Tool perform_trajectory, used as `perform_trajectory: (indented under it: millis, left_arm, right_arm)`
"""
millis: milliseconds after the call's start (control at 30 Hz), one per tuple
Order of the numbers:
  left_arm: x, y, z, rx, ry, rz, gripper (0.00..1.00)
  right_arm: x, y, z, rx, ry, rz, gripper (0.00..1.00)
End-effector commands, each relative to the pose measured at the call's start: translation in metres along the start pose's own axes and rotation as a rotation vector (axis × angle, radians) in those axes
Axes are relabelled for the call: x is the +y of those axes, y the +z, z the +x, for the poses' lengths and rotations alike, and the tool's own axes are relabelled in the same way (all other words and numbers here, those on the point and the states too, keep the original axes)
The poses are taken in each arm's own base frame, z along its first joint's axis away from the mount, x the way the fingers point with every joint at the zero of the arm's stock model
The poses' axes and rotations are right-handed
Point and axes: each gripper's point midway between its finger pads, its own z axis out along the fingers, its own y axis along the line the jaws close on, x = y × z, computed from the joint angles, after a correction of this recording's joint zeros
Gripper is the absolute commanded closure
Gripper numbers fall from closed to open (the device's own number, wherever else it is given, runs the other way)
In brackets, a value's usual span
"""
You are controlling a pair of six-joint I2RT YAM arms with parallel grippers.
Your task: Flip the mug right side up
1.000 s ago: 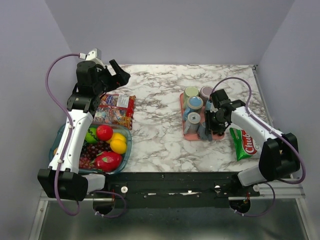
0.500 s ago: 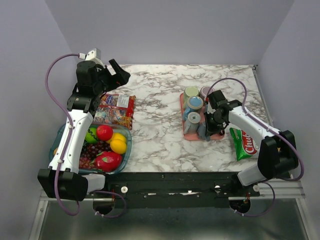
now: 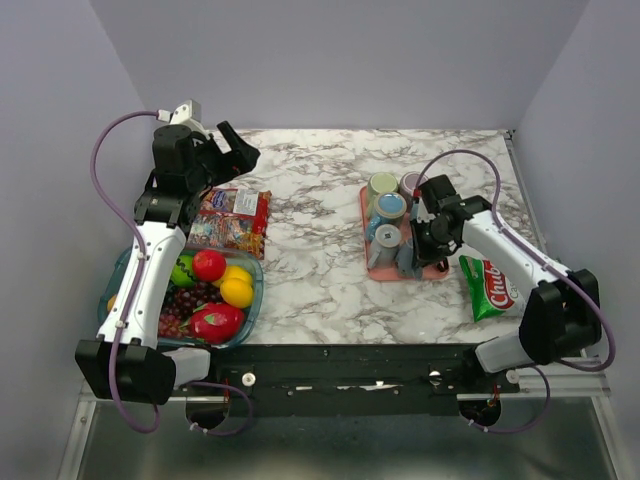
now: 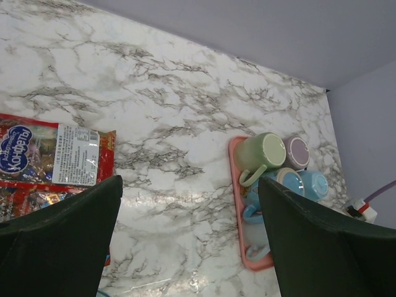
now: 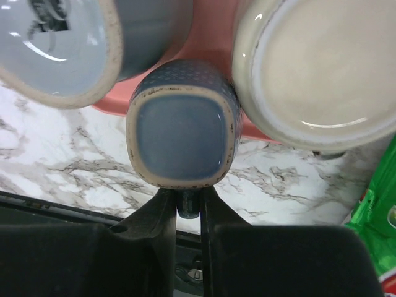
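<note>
Now my right gripper (image 5: 187, 199) is closed on the handle (image 5: 189, 210) of the dark blue mug (image 5: 180, 133), I think so that it can be lifted and flipped. The mug stands bottom-up at the near edge of the pink tray (image 5: 210, 46), among other mugs (image 5: 315, 68). My left gripper (image 3: 238, 145) hangs wide open and holds nothing. The bowl (image 3: 255, 290) holds fruit (image 3: 210, 265).

Dark blue dotted mug (image 5: 181, 133), pink tray (image 5: 212, 38), white table (image 3: 310, 190) veined grey, green chip bag (image 3: 487, 290)
</note>
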Motion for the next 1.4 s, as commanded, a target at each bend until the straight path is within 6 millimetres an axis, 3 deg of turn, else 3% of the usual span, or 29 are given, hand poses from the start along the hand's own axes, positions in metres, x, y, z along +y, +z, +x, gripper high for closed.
perform_trajectory:
  millis: [0, 233, 367, 500, 667, 833, 867, 1067, 1333, 1367]
  left_arm:
    - [-0.007, -0.008, -0.008, -0.042, 0.004, 0.034, 0.01]
    - [-0.021, -0.008, -0.007, -0.027, 0.006, 0.108, 0.01]
    - [-0.037, -0.010, -0.004, -0.004, 0.014, 0.196, 0.01]
    - [-0.058, -0.014, 0.005, 0.034, 0.015, 0.337, 0.01]
    - [-0.108, -0.033, 0.019, 0.075, 0.029, 0.632, 0.01]
    - [-0.159, -0.038, 0.044, 0.128, 0.060, 0.804, 0.01]
    - [-0.167, -0.039, 0.046, 0.136, 0.062, 0.829, 0.01]
    - [-0.208, -0.043, 0.033, 0.107, -0.031, 1.018, 0.01]
    - [-0.254, -0.063, -0.001, 0.047, -0.206, 1.280, 0.01]
    - [-0.256, -0.055, 0.000, 0.054, -0.232, 1.283, 0.01]
  right_arm:
    - [0.012, -0.053, -0.016, -0.117, -0.020, -0.051, 0.99]
    - [0.023, -0.116, -0.043, -0.254, -0.011, -0.078, 0.99]
    - [0.034, -0.155, -0.071, -0.381, -0.009, -0.121, 0.99]
    - [0.055, -0.201, -0.112, -0.580, 0.003, -0.216, 0.99]
    - [0.089, -0.255, -0.160, -0.819, -0.009, -0.403, 0.99]
    - [0.119, -0.301, -0.189, -0.971, -0.032, -0.575, 0.99]
    - [0.128, -0.319, -0.195, -1.023, -0.062, -0.624, 0.99]
    - [0.156, -0.356, -0.206, -1.120, -0.124, -0.774, 0.99]
    - [0.178, -0.368, -0.201, -1.134, -0.161, -0.868, 0.99]
    - [0.180, -0.370, -0.200, -1.141, -0.166, -0.878, 0.99]
